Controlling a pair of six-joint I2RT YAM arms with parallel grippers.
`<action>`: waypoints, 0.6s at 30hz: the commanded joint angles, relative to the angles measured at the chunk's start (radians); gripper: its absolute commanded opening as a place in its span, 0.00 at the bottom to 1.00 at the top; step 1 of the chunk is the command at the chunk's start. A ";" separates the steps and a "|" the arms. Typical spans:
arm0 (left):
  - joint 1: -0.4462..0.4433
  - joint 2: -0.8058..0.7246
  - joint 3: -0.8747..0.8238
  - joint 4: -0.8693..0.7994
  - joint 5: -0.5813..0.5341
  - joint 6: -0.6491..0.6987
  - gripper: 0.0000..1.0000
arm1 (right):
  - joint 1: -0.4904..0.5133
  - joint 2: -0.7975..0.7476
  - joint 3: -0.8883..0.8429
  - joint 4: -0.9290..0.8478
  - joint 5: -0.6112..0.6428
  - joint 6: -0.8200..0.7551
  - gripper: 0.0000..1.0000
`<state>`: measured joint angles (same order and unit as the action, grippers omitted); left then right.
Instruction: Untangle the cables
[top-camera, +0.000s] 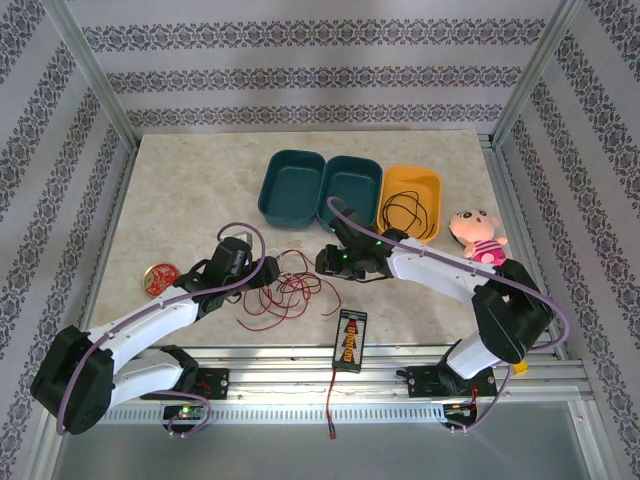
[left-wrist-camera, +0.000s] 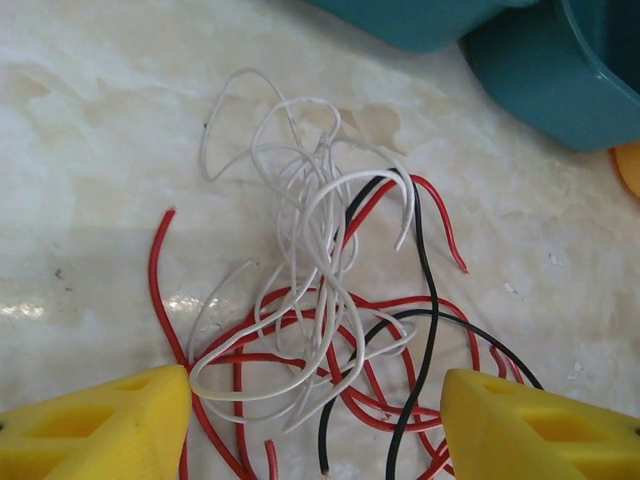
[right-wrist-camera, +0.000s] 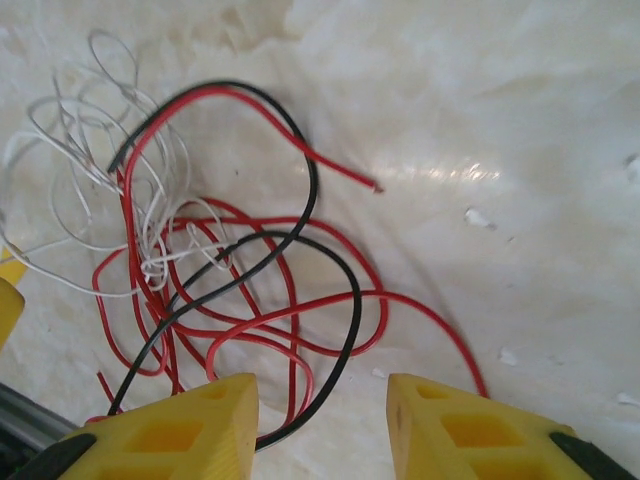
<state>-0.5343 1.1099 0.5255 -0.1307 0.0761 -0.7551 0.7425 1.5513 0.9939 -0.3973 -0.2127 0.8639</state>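
No text, label or number can be read.

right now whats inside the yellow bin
A loose coil of thin black wire lies in the yellow bin, with nothing else showing on its floor. The right arm covers the bin's near left corner, so that spot cannot be checked.

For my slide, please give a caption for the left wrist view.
Open left gripper facing the tangled cables, red, white and black, on the table near two teal bins.
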 joint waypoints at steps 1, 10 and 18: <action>0.015 0.019 -0.016 -0.004 0.032 -0.023 0.64 | 0.010 0.036 0.006 0.033 -0.075 0.079 0.39; 0.017 0.046 -0.054 0.030 0.055 -0.032 0.47 | 0.014 0.078 -0.040 0.112 -0.138 0.148 0.45; 0.016 0.065 -0.077 0.072 0.067 -0.041 0.40 | 0.019 0.111 -0.068 0.165 -0.160 0.190 0.46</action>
<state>-0.5343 1.1687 0.4587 -0.0982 0.1314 -0.7856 0.7444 1.6497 0.9382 -0.2672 -0.3511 1.0206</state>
